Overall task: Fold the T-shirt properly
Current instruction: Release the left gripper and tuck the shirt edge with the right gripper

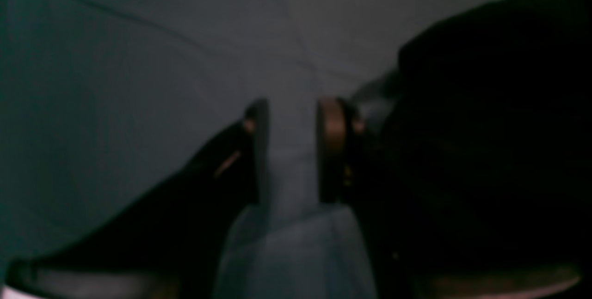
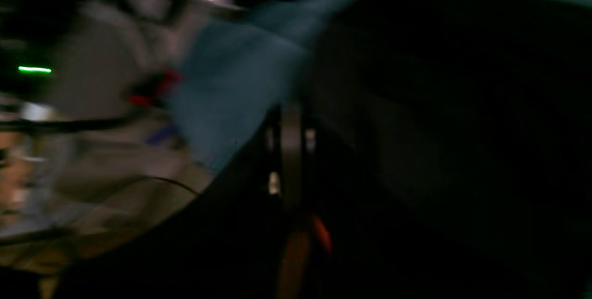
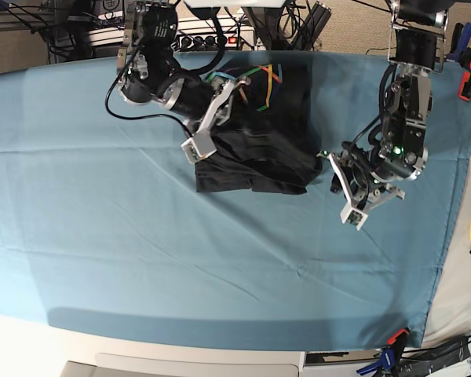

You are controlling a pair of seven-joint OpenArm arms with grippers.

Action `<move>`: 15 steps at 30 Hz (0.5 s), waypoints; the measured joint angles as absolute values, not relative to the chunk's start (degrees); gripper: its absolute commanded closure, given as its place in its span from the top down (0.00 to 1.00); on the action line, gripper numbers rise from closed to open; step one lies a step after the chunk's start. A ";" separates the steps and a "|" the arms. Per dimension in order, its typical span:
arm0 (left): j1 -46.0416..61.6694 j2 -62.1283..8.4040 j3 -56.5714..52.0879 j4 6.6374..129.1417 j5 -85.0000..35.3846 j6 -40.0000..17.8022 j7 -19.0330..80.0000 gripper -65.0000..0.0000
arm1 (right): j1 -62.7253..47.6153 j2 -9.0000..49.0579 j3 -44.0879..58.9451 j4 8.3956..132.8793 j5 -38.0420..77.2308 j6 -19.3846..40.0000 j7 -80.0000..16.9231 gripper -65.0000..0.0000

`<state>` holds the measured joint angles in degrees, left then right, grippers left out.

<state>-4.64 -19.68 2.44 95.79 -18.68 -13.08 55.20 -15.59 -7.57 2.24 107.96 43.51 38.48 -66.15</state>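
- The left gripper (image 1: 291, 151) shows its two fingers parted, with only teal table cloth (image 3: 141, 259) in the gap; it holds nothing, and hangs just right of the T-shirt (image 3: 255, 149) in the base view.
- The left wrist view is dim and blurred; a black mass at its right edge is the shirt, its edge hard to trace.
- The right gripper (image 3: 200, 141) has its jaws pressed together over the shirt's upper middle; whether cloth is pinched between them cannot be made out.
- The right wrist view is smeared and dark, so little there is readable.
- The T-shirt lies bunched at the cloth's far middle, with its rainbow print (image 3: 259, 78) partly showing at the top.
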 measured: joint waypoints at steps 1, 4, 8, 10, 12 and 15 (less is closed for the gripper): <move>-4.40 -19.68 2.46 95.79 -18.70 -13.10 55.24 0.29 | -15.62 -7.29 2.50 107.96 40.64 37.06 -65.65 0.00; -4.23 -19.70 2.44 95.79 -18.68 -13.08 55.22 0.29 | -15.59 -6.15 2.48 107.96 33.74 33.89 -63.57 0.00; -4.34 -19.68 2.44 95.79 -18.68 -13.10 55.22 0.29 | -15.59 -5.02 2.46 107.96 23.68 30.11 -60.53 0.00; -4.34 -19.70 2.44 95.79 -18.68 -13.10 55.22 0.29 | -15.55 -4.29 2.46 107.96 18.57 27.66 -58.11 0.00; -4.36 -19.70 2.44 95.79 -18.68 -13.08 55.22 0.29 | -15.05 -3.53 2.37 107.96 12.60 24.73 -56.45 0.00; -4.34 -19.68 2.44 95.79 -18.68 -13.08 55.22 0.29 | -13.13 -1.37 2.35 107.96 5.85 20.58 -53.69 0.00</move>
